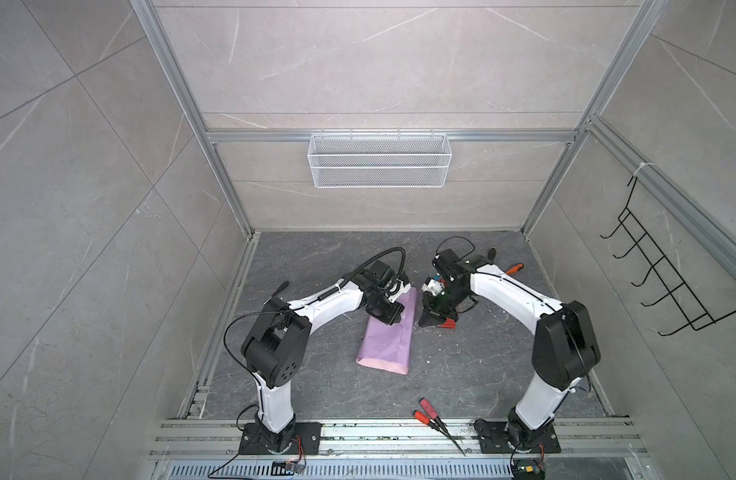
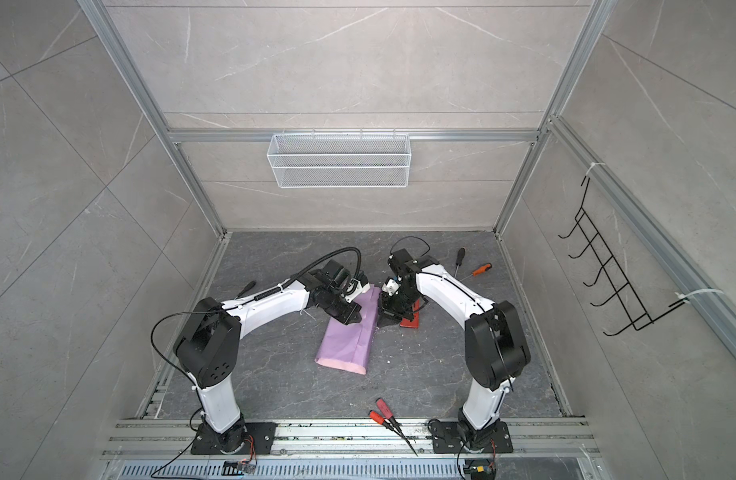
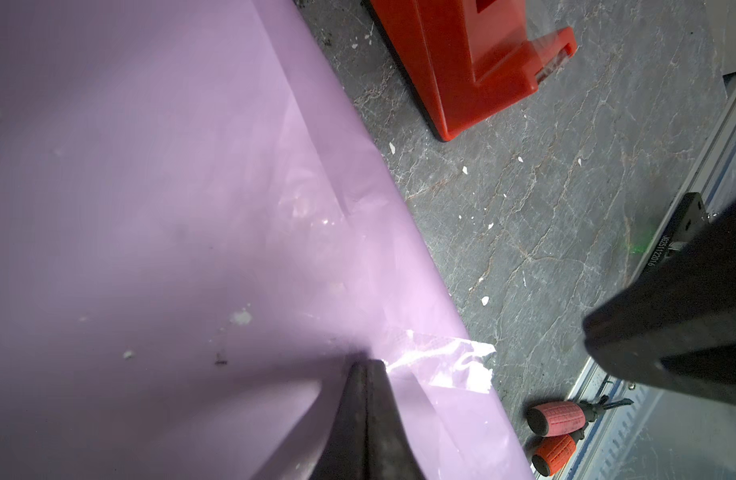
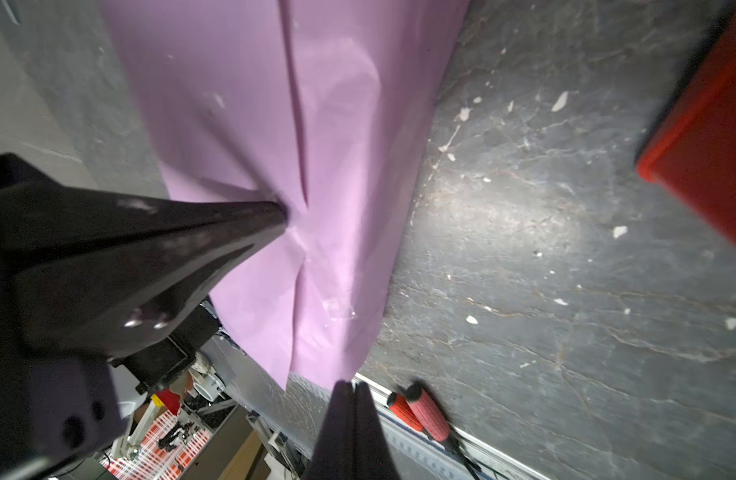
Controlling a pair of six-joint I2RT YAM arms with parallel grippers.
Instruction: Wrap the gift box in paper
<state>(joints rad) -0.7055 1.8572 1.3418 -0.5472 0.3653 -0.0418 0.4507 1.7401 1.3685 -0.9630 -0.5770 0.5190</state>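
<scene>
At the left of the desk (image 1: 300,386), a black-handled screwdriver (image 1: 281,286) lies near the left arm. The left pincer (image 1: 393,320) reaches down onto the far part of the paper (image 1: 385,349). Its jaws are closed tight with no gap. In the right wrist view, the tip of the left pincer (image 4: 281,216) presses into the sheet and creases spread out from that spot. I cannot tell whether a fold is pinched between the jaws.

The paper lies in the middle of the desk, between the two arms. It is folded over into a long narrow bundle that runs from the pincers toward the near edge. Its outer face is matte lilac, with a lengthwise fold line (image 4: 295,124) and soft wrinkles. At the near end a pale pink strip (image 2: 343,368) of the other side shows. A crumpled piece of clear tape (image 3: 441,357) sticks to the lilac face near its right edge, just beside the left pincer's fingertips (image 3: 364,365). The gift box does not show in any view.

The right pincer (image 1: 426,322) points down just beside the paper's right edge. Its jaws are pressed together and hold nothing. Close behind it on its right stands the red tape dispenser (image 2: 412,318). Farther right and back lies an orange-handled screwdriver (image 1: 516,268). Two red-handled screwdrivers (image 1: 426,409) rest at the near edge.
</scene>
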